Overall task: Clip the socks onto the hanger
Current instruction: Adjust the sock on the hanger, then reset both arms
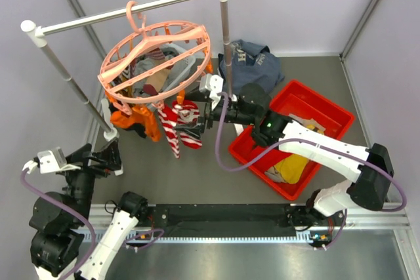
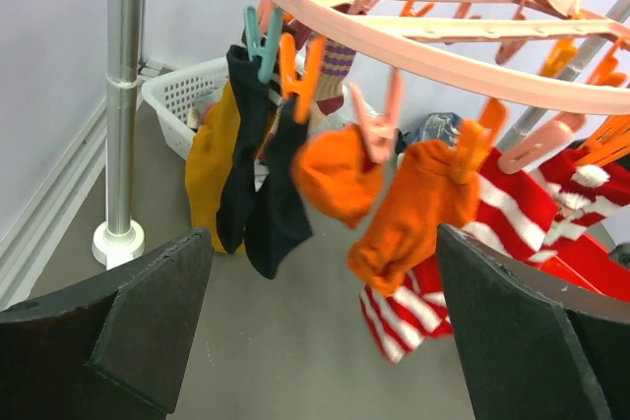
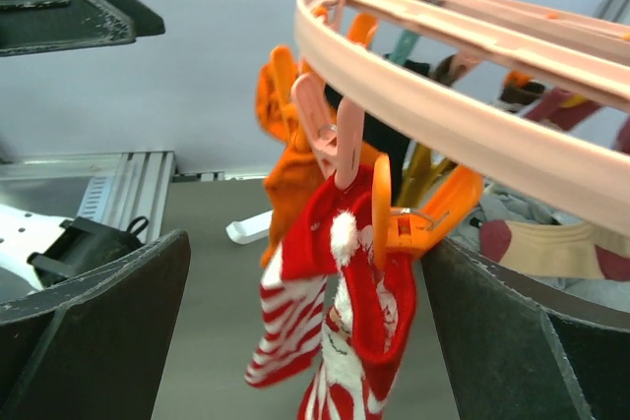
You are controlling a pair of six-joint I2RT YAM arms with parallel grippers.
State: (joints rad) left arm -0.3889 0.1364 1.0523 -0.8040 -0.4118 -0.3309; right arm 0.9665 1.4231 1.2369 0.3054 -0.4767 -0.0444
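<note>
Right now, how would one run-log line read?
left gripper: open, empty | right gripper: open, empty, facing striped sock | hanger: socks clipped

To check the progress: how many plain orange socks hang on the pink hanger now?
2. One orange sock hangs on a pink peg at the hanger's near rim; the second orange sock hangs just right of it, beside the striped socks. Others may be hidden.

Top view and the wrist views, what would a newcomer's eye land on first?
The big salmon-pink ring hanger hooked on the rail at the upper left of the top view, with orange socks and red-and-white striped socks clipped along its near rim. Next, the red bin at the right, and the right gripper, open, close to the striped socks.
</note>
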